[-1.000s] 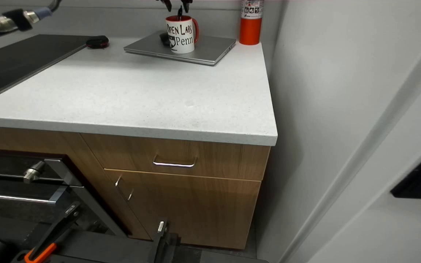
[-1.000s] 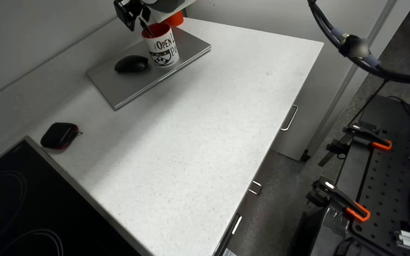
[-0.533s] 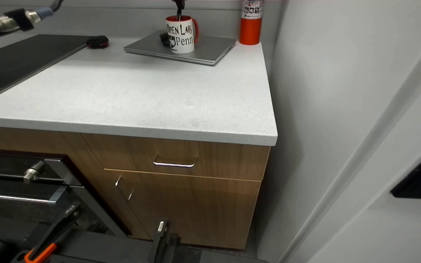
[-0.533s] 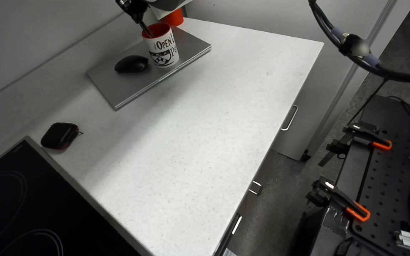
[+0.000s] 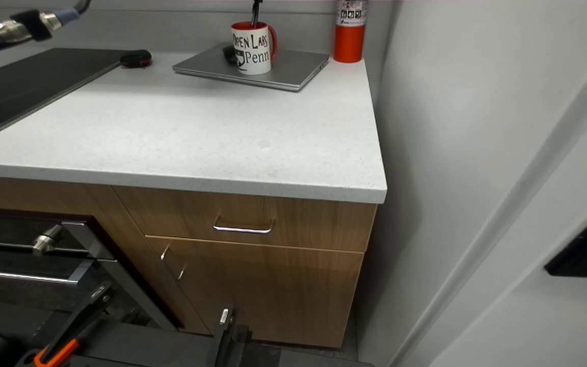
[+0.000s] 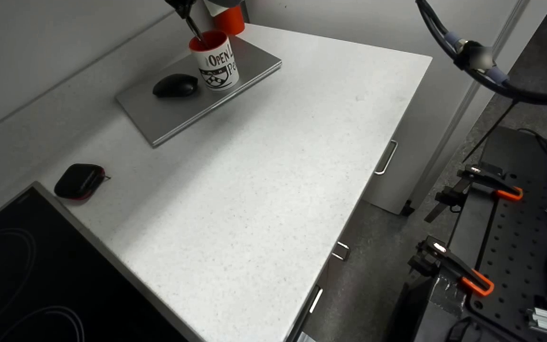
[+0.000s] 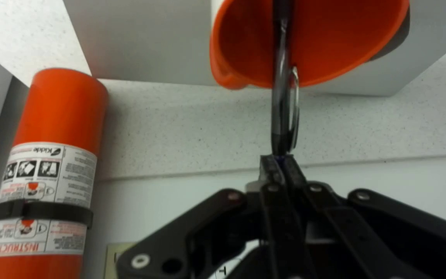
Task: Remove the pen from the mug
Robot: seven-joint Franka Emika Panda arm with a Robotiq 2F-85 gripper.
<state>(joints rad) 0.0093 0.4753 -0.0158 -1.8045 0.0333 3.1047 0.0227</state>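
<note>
The gripper [image 7: 279, 159] pinches the pen [image 7: 280, 97]; the mug [image 6: 216, 61] seemingly hides its lower end.

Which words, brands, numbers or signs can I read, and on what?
"OPEN LABS": white mug.
"Penn": same mug.
"Kidde": red cylinder, upside down in the wrist view.
"INSTRUCTION", its end curving from sight: same cylinder.
Too small or blurred: that cylinder's other print.
Unclear whether lettering: marks on the yellow-edged panel.
</note>
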